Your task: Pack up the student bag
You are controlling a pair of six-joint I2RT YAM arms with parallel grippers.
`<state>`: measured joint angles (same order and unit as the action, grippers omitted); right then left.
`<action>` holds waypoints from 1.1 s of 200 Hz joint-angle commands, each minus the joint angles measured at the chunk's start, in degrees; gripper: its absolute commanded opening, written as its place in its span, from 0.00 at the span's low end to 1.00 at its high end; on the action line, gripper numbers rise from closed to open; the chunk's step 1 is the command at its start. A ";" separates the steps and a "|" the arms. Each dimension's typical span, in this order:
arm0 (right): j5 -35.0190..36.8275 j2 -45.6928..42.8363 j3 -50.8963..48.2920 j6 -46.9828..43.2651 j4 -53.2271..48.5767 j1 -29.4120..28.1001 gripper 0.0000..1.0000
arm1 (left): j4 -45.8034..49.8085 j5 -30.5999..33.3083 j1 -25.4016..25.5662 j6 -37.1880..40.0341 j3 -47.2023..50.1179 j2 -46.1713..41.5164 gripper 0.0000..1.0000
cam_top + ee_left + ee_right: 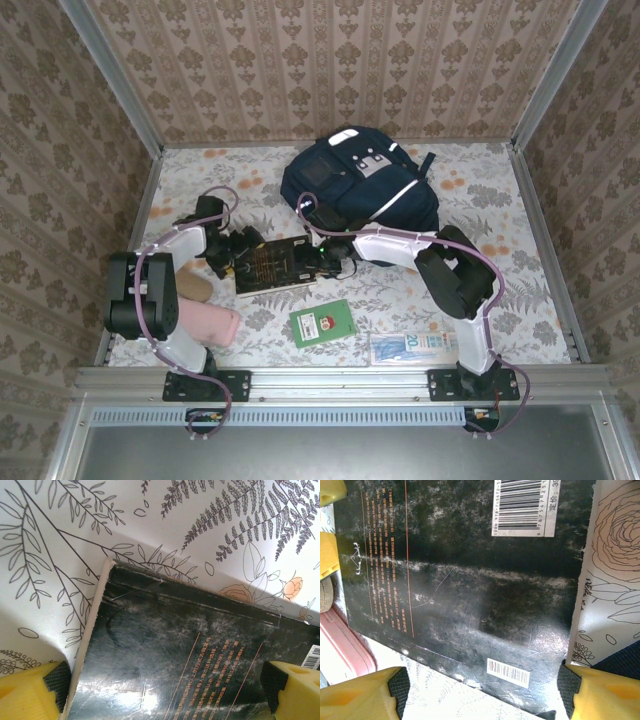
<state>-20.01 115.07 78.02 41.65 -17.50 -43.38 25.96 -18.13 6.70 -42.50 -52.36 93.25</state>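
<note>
1. The student bag (360, 185), navy with white stripes and pale patches, lies at the far middle of the flower-patterned bench (500, 200), beyond both arms. In the right wrist view we see a navy corner of it (626, 656) just past one fingertip.
2. A black book (275, 265) lies flat on the bench just in front of the bag, between the two arms. Its cover is scuffed and carries fine orange lettering and a barcode label (524, 507).
3. The left fingers (29, 694) are spread wide at the book's left end. One yellow tip sits just beside the page edge and the other stands over the cover (175, 650). We see nothing clamped between them.
4. The right fingers (606, 694) are also spread wide, at the opposite end of the book. One tip is over bare bench and the other is just past the book's edge. They grip nothing.
5. Along the near edge we find a pink case (205, 325) beside the left arm, a green booklet (323, 323) at the middle, and a flat packet marked "20" (415, 347) to the right.
</note>
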 commanded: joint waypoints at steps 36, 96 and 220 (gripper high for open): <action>0.03 2.42 2.15 -0.92 -4.96 -0.17 0.80 | 1.04 -3.93 1.47 -1.34 0.69 -0.09 1.00; 5.99 1.48 2.29 -4.01 -10.05 0.12 0.81 | 1.47 -3.40 1.49 -0.91 0.40 0.00 1.00; -7.79 -0.26 3.55 1.95 -1.74 -0.34 0.75 | 1.30 -3.50 1.83 -0.58 0.50 0.26 1.00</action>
<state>-23.11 116.09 80.25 41.91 -22.68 -43.16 25.96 -18.02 7.20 -42.48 -52.36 93.25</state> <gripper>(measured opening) 0.762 0.999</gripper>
